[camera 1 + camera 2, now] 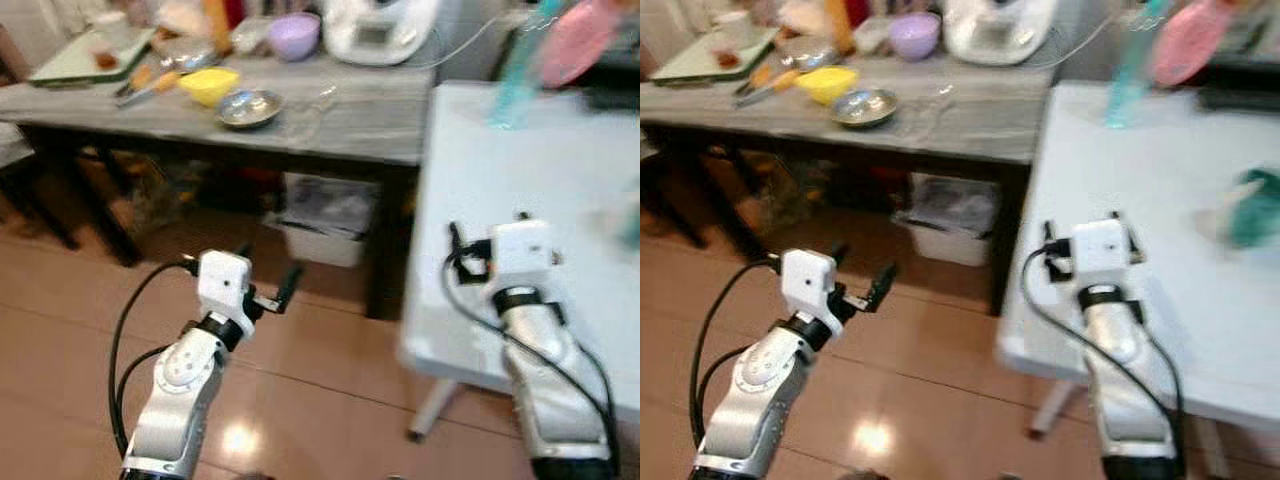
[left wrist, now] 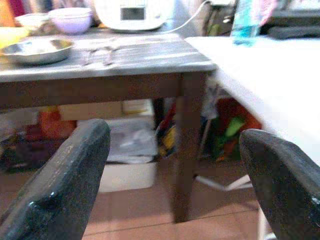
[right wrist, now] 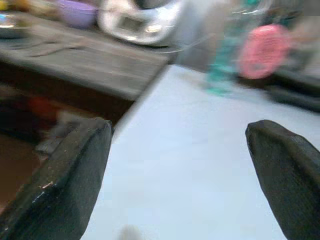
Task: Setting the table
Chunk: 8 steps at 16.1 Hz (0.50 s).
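We judge this an approach step: we should steady ourselves and close on the white counter, where the teal-green item sits. Our left tool [image 1: 272,291] hangs wide and empty over the floor. Our right tool [image 3: 175,175], equally wide and empty, hovers above the white counter [image 1: 520,190].

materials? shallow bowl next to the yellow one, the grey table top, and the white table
Shallow bowl: looks like bare metal, silvery with bright glints. Grey table: top looks like wood or laminate, matt, streaked grain; legs dark. White table: smooth, pale, even surface, probably plastic or laminate; blur leaves it open.
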Motion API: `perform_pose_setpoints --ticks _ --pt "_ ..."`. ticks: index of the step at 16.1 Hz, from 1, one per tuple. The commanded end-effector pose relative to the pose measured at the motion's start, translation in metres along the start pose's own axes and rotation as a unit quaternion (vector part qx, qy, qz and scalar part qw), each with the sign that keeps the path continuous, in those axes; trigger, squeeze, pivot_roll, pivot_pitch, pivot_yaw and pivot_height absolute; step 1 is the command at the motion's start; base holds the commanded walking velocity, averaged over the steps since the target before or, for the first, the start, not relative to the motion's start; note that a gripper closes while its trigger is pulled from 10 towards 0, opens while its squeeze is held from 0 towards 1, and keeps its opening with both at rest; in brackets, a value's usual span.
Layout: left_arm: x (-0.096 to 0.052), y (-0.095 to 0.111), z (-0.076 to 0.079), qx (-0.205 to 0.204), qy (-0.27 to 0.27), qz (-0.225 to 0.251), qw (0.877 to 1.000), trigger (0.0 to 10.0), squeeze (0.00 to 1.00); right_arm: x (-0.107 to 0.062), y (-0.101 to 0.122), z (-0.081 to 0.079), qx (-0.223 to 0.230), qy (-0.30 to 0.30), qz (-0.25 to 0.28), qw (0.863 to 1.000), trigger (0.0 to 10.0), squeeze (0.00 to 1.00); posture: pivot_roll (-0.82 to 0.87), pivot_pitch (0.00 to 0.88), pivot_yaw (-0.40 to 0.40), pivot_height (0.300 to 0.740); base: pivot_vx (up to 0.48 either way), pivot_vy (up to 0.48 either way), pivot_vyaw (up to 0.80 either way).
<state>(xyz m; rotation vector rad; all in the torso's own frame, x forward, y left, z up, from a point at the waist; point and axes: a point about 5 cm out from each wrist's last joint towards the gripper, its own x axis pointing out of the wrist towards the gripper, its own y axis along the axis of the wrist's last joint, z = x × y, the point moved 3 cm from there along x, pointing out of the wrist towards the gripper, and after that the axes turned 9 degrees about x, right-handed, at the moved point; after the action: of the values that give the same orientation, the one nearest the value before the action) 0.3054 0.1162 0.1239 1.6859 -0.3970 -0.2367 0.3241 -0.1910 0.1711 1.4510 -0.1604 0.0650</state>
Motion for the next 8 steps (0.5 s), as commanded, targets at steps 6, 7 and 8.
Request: perform_pose_setpoints --ticks 6,7,8 --pt "0.0001 -0.0041 -0.0134 0.015 0.010 -0.015 1.000 10.0 0.00 -0.0016 -0.0034 -0.0070 0.013 0.001 -0.007 1.000 10.0 0.00 -0.01 0.105 0.036 0.740 0.000 -0.480 0.00" --pt "-0.0001 -0.0047 -0.0124 0.017 0.007 -0.016 1.000 10.0 0.00 -0.0024 -0.0037 -0.0079 0.015 -0.002 -0.006 1.000 10.0 0.00 -0.02 0.106 0.046 0.740 0.000 -0.480 0.00" --pt "0.0004 -0.0063 -0.0111 0.013 0.002 -0.020 1.000 10.0 0.00 -0.0029 -0.0015 -0.0082 0.011 -0.006 -0.001 1.000 10.0 0.00 -0.03 0.109 0.052 0.740 0.000 -0.439 0.00"
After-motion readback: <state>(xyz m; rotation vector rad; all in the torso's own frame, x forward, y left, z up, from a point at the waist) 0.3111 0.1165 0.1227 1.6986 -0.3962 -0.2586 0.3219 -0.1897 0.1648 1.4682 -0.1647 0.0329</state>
